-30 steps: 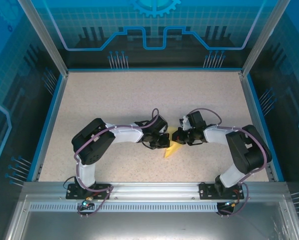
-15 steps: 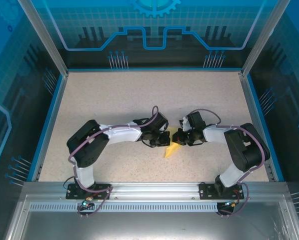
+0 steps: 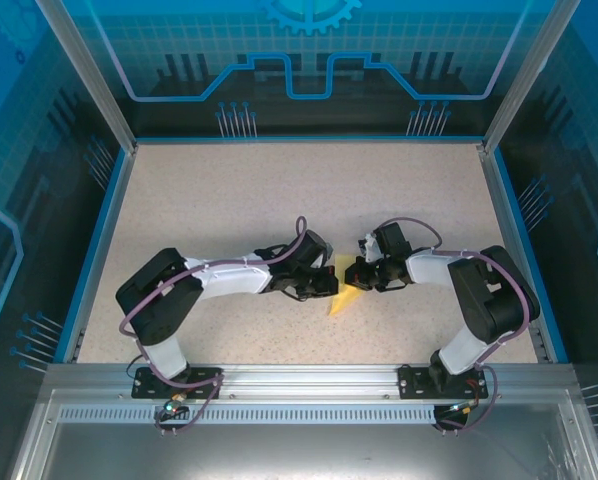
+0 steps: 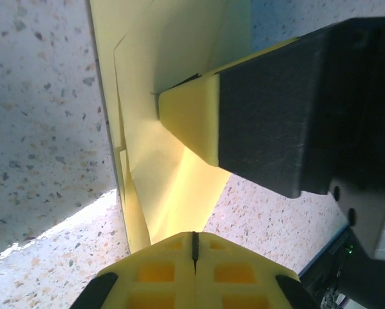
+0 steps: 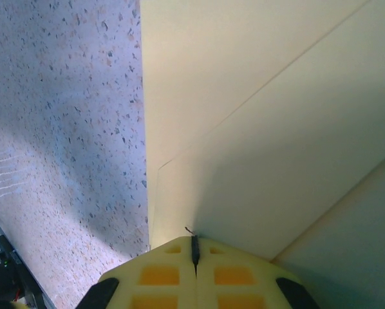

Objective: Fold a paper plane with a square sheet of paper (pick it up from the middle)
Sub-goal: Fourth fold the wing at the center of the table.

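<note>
The square sheet of paper (image 3: 345,293) lies folded on the table at centre, a pale yellow narrow shape whose point faces the near edge. In the left wrist view the paper (image 4: 160,148) shows layered flaps and a long crease. My left gripper (image 3: 331,284) is shut, its tips (image 4: 194,239) raised a little above the paper's left side. My right gripper (image 3: 363,276) is shut too, its tips (image 5: 194,244) resting on the paper (image 5: 257,129) from the right. One right finger pad (image 4: 192,122) presses on the paper. Nothing shows between either pair of jaws.
The speckled beige tabletop (image 3: 279,190) is bordered by a blue rim and metal frame posts. Both arms bend inward and meet at the centre. The aluminium rail (image 3: 309,380) carrying the arm bases runs along the near edge.
The left arm's elbow has swung out to the left and lower while its gripper rose a little above the paper. The right arm and the paper have barely moved.
</note>
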Robot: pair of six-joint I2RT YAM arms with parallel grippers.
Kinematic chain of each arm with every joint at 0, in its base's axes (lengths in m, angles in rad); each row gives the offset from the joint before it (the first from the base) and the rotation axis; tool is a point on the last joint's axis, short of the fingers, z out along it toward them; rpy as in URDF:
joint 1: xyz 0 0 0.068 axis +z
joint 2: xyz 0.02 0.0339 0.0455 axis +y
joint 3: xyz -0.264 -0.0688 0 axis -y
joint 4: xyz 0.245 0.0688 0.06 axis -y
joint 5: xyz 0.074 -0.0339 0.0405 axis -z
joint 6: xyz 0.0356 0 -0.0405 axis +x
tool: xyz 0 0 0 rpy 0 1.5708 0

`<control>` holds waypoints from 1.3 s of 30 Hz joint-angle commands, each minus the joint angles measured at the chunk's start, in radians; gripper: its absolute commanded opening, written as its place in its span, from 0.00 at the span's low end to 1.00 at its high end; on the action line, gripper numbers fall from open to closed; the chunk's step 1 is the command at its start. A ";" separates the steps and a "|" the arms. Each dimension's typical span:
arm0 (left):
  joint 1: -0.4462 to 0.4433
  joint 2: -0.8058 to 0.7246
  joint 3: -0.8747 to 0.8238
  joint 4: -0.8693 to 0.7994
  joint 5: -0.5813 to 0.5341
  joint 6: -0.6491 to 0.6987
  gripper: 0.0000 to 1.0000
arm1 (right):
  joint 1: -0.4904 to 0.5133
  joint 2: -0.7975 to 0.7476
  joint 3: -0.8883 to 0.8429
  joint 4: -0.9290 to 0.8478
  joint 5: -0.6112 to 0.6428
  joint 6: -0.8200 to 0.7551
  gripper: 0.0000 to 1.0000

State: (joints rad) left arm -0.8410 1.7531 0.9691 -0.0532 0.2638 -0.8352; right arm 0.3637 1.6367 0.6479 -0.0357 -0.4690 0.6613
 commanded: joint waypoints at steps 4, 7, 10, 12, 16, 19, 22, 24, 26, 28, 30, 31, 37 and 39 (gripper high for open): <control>-0.004 0.036 -0.014 0.074 0.056 -0.037 0.00 | -0.004 -0.012 -0.001 -0.038 -0.006 -0.044 0.05; -0.004 0.048 0.002 0.071 0.044 -0.029 0.00 | -0.005 -0.034 0.018 -0.060 -0.010 -0.054 0.07; -0.004 0.074 0.033 0.053 0.033 -0.014 0.00 | -0.005 -0.050 0.033 -0.078 -0.019 -0.063 0.10; -0.004 0.089 0.042 0.053 0.031 -0.013 0.00 | -0.004 -0.069 0.042 -0.092 -0.019 -0.062 0.13; -0.003 0.102 0.048 0.047 0.027 -0.009 0.00 | -0.005 -0.131 0.056 -0.138 0.014 -0.056 0.18; -0.003 0.099 0.045 0.038 0.018 -0.007 0.01 | -0.005 -0.167 0.056 -0.207 0.106 -0.051 0.24; -0.003 0.095 0.044 0.033 0.014 -0.006 0.02 | -0.005 -0.178 0.058 -0.274 0.221 -0.040 0.28; -0.003 0.097 0.045 0.031 0.014 -0.008 0.02 | -0.005 -0.167 0.062 -0.288 0.240 -0.038 0.30; -0.003 0.098 0.043 0.028 0.011 -0.008 0.02 | -0.004 -0.145 0.075 -0.291 0.242 -0.038 0.32; -0.003 0.097 0.043 0.024 0.008 -0.008 0.02 | 0.004 -0.123 0.091 -0.294 0.247 -0.043 0.33; -0.003 0.097 0.043 0.017 0.004 -0.006 0.02 | 0.013 -0.100 0.114 -0.304 0.256 -0.048 0.34; -0.003 0.097 0.043 0.012 0.001 -0.005 0.02 | 0.018 -0.085 0.128 -0.314 0.263 -0.051 0.34; -0.004 0.095 0.040 -0.005 -0.008 -0.002 0.03 | 0.051 -0.009 0.198 -0.366 0.312 -0.061 0.36; -0.003 0.094 0.039 -0.005 -0.009 -0.001 0.03 | 0.065 0.010 0.213 -0.388 0.337 -0.063 0.36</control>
State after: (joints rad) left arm -0.8410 1.8393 0.9871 -0.0223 0.2722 -0.8581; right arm 0.4011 1.6192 0.8303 -0.3573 -0.1795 0.6121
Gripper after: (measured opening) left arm 0.055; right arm 0.362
